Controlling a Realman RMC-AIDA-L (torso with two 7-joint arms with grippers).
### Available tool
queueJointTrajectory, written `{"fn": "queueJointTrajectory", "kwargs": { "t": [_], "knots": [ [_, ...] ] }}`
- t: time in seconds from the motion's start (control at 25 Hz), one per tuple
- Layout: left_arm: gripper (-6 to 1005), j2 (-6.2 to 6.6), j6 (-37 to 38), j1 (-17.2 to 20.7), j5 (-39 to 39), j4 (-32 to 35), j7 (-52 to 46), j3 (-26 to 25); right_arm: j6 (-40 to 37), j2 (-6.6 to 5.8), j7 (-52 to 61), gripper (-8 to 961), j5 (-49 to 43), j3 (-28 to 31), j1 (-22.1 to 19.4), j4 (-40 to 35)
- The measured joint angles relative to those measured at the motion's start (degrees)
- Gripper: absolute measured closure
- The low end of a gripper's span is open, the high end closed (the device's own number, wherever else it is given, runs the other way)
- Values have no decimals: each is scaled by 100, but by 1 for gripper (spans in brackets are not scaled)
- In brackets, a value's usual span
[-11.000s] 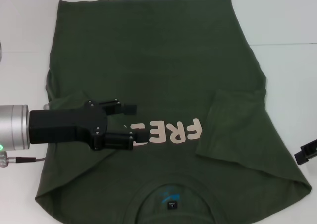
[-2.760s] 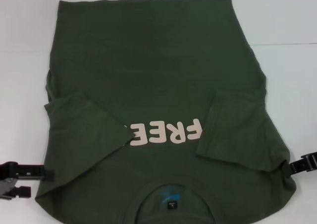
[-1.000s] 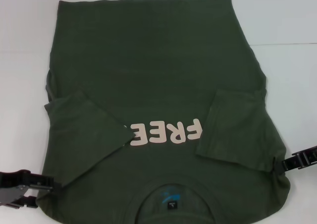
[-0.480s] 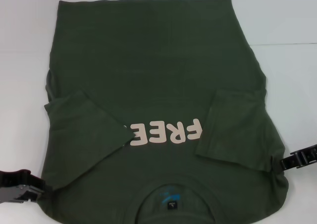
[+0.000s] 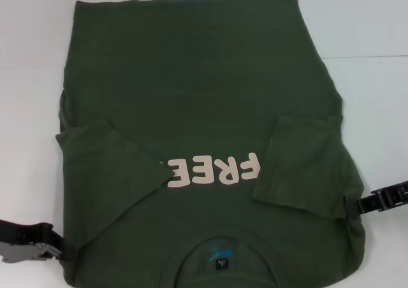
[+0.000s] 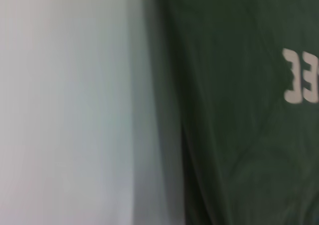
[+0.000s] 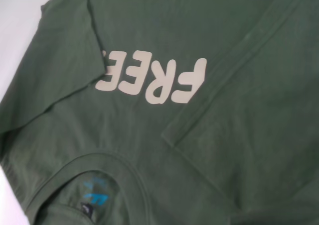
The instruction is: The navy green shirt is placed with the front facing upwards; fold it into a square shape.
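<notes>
One navy green shirt (image 5: 204,90) fills the frame, both sleeves folded in; left gripper (image 5: 56,248) and right gripper (image 5: 354,206), two in all, touch its lower edges, grip unclear.

The head camera looks down from above and takes in nearly the whole navy green shirt (image 5: 204,109) on the white table (image 5: 370,33), collar nearest the robot. The left wrist camera sits close over the shirt's edge, half its picture bare table (image 6: 65,105). The right wrist camera looks down closely at the chest and collar. All three views share the pale "FREE" lettering (image 5: 210,169) (image 6: 300,75) (image 7: 152,80); head and right wrist views both show the blue neck label (image 5: 217,255) (image 7: 95,195).
</notes>
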Motion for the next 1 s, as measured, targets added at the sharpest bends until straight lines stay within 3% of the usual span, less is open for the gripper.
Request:
{"fn": "queueJointTrajectory", "kwargs": {
  "t": [0.2,0.64,1.0],
  "knots": [
    [972,-10,-35,63,-84,-61,717,-118,-17,-26,-357,919,314,32,-186,219],
    [983,-11,-11,465,-327,-313,3356,-1288,131,-5,-2569,919,1288,779,-1029,1017],
    [981,-12,-91,522,-325,-524,3783,-1350,-16,-42,-3404,928,1428,1472,-1212,1370]
  ]
}}
